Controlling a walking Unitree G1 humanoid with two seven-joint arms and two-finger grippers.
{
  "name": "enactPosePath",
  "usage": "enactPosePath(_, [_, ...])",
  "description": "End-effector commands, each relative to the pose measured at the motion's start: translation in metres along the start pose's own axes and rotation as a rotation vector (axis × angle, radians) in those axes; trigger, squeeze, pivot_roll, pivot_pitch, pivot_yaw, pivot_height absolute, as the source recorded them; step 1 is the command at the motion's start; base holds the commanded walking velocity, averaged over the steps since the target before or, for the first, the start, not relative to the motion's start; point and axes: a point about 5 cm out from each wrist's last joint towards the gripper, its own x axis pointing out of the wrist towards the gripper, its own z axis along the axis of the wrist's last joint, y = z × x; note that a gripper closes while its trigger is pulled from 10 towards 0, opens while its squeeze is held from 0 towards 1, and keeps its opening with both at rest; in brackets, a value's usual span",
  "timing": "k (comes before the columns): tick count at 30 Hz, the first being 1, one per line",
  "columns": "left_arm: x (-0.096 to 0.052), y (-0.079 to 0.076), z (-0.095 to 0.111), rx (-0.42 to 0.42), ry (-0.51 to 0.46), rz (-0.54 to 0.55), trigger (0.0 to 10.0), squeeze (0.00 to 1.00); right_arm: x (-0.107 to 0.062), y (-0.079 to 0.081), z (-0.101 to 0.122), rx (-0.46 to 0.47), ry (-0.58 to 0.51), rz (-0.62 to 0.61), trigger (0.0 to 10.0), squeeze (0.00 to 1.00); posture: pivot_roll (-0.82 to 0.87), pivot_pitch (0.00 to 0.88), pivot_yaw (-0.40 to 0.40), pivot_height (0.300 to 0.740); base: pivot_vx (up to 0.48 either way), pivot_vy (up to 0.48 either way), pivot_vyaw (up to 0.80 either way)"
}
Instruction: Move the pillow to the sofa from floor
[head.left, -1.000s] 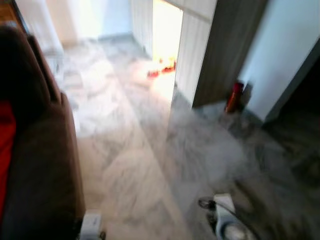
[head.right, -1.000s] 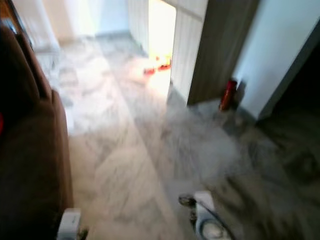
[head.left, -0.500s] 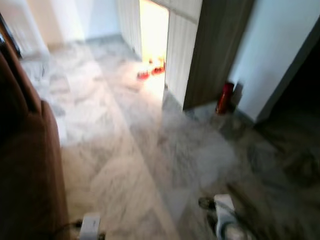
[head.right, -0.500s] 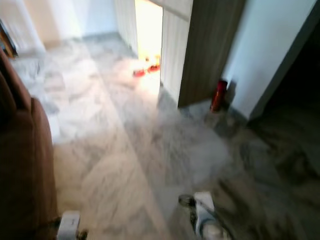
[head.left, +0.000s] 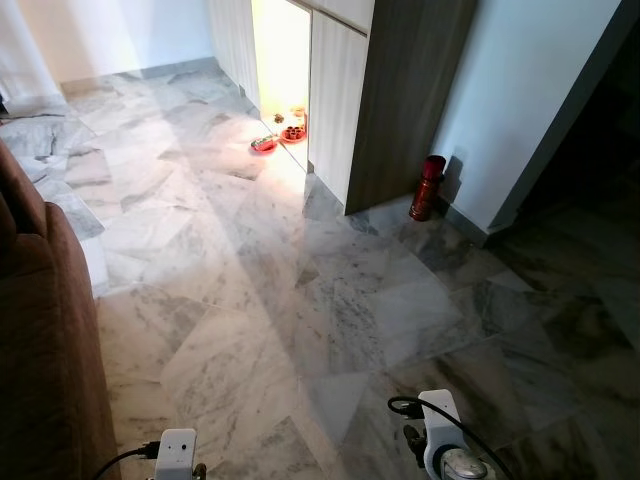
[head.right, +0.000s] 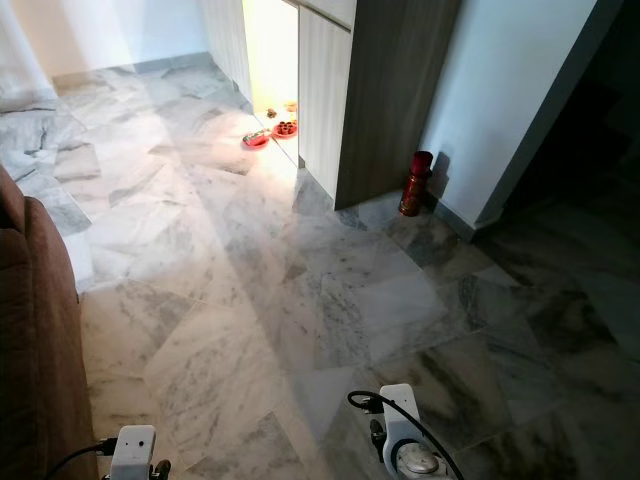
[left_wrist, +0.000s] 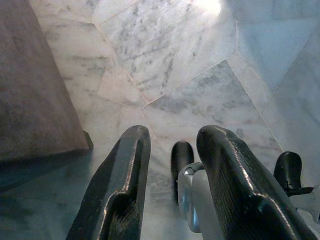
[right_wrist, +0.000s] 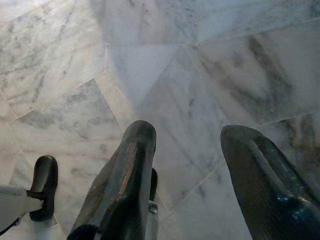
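Marble floor (head.left: 300, 290), grey-white veined tiles, takes up most of both eye views, w/ brown fabric sofa (head.left: 40, 340) running down the robot's left edge, its arm and side panel close by. No pillow can be made out on the floor or sofa in any view, so the task's thing can't be placed; judging by that, the robot is prob. at the search/approach stage, head tilted down to scan the floor. Both arms hang low at the bottom of the eye views, idle: left arm's white wrist housing (head.left: 176, 455) near the sofa's side, right arm's housing (head.left: 440, 440) w/ black cable well apart from it over open tile. Left hand (left_wrist: 172, 187) points down at the floor, fingers (left_wrist: 125, 190) parted and grasping nothing, sofa's base corner (left_wrist: 40, 100) just beside it; right gripper's black fingers show below. Right hand (right_wrist: 192, 185) likewise released, fingers (right_wrist: 130, 175) spread wide over bare marble, nothing between them. Held like this prob. bc nothing to grip yet & low arms keep the floor view unobstructed. Further off: a lit doorway (head.left: 280, 60) w/ small red dishes (head.left: 265, 144) on the floor at its threshold, a dark wood panel (head.left: 410, 100) beside it, and a red cylinder, poss. a fire extinguisher (head.left: 427, 188), standing upright against the white wall. Next move, in my judgement, needs turning to find the pillow.
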Motion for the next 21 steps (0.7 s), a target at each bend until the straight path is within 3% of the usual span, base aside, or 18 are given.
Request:
enactPosePath(1, [-0.0023,0.0006,-0.0079,-0.003,0.024,0.003,10.0,0.00,-0.0005,-0.0012,-0.0022,0.007,0.002,0.001,10.0,0.00,0.11,0.086,-0.040,0.740,0.000,0.000,0.00])
enactPosePath(21, [-0.0025,-0.0001,-0.0089,-0.002,0.029,0.001,10.0,0.00,-0.0005,-0.0010,-0.0024,0.003,0.004,0.005,10.0,0.00,0.11,0.082,-0.042,0.740,0.000,0.000,0.00])
